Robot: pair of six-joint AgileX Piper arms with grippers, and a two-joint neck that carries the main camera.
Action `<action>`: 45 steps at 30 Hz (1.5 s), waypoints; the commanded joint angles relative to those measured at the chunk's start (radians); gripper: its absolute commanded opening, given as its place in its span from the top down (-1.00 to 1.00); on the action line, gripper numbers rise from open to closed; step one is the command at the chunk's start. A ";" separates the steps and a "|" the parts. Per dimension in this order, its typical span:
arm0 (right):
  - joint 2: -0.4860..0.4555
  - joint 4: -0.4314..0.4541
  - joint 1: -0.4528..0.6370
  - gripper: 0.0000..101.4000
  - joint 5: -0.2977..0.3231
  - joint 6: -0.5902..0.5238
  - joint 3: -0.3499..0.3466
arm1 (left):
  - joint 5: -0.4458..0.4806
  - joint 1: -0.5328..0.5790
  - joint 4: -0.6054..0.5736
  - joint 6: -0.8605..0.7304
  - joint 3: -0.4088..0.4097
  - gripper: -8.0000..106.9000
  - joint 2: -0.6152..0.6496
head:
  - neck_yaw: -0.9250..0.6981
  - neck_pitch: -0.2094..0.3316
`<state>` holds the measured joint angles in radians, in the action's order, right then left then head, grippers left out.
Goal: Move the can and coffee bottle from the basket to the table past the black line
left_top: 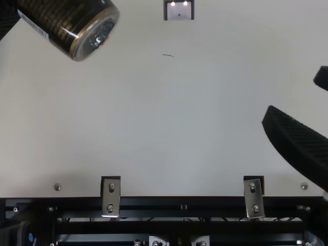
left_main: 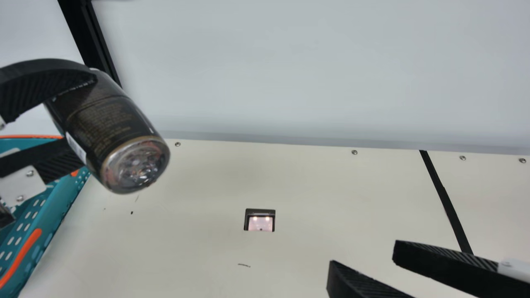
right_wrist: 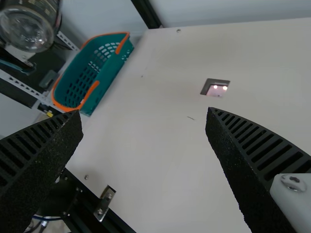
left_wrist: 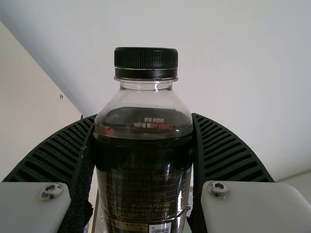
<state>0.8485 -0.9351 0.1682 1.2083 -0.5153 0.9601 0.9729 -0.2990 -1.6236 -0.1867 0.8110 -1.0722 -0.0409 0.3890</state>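
Left claw (left_main: 87, 120): clamped on the coffee bottle (left_main: 120, 132), one finger on each side of its body; cap end and base both clear of the fingers. Right claw (left_main: 363, 258): fingers spread apart, well away from the bottle.

Table (left_main: 207, 178): cream surface. From where I stand, the bottle is held up above it, on the basket side of the black line (left_main: 447, 203) and well apart from that line.

Basket (right_wrist: 108, 74): teal, slotted walls, orange trim; sits at the table's left side, near the left claw in the main view. Its inner slotted wall is visible in the right wrist view.

Bottle: tilted, base angled down toward the neck camera. Contents: dark liquid up to the shoulder, clear plastic above it.

Black-framed panel (left_main: 261, 223): at the table's middle, two bright spots on its pinkish face.

Black cap (left_wrist: 146, 60): seated on the bottle's neck.
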 commanded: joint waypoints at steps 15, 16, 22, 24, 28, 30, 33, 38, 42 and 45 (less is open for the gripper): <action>0.249 -0.218 -0.181 -1.00 -0.141 0.009 0.055 | 0.000 0.000 0.000 0.000 0.000 0.68 0.000 | 0.010 0.003; 0.271 -0.221 -0.207 -1.00 -0.155 0.017 0.063 | 0.000 0.000 0.000 0.000 0.000 0.68 0.000 | 0.010 0.003; 0.336 -0.202 -0.281 -1.00 -0.217 0.061 0.101 | 0.000 0.000 0.000 0.000 0.000 0.68 0.000 | 0.010 0.003; 0.364 -0.181 -0.325 -1.00 -0.255 0.083 0.117 | 0.000 0.000 0.000 0.000 0.000 0.68 0.000 | 0.010 0.003; 0.368 -0.183 -0.346 -1.00 -0.257 0.085 0.118 | 0.000 0.000 0.000 0.000 0.000 0.68 0.000 | 0.010 0.003; 0.368 -0.178 -0.348 -1.00 -0.259 0.092 0.122 | 0.000 0.000 0.000 0.000 0.000 0.68 0.000 | 0.010 0.003; 0.380 -0.193 -0.352 -1.00 -0.258 0.093 0.130 | 0.000 0.000 0.000 0.000 0.000 0.68 0.000 | 0.010 0.003; 0.437 -0.253 -0.378 -1.00 -0.270 0.099 0.162 | 0.000 0.000 0.000 0.000 0.000 0.68 0.000 | 0.010 0.003; 0.493 -0.323 -0.408 -1.00 -0.290 0.108 0.191 | 0.000 0.000 0.000 0.000 0.000 0.68 0.000 | 0.010 0.003; 0.532 -0.370 -0.434 -1.00 -0.305 0.114 0.212 | 0.000 0.000 0.000 0.000 0.000 0.68 0.000 | 0.010 0.003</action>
<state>1.3617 -1.2760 -0.2570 0.9059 -0.4030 1.1642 0.9729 -0.2990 -1.6236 -0.1867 0.8110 -1.0722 -0.0409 0.3890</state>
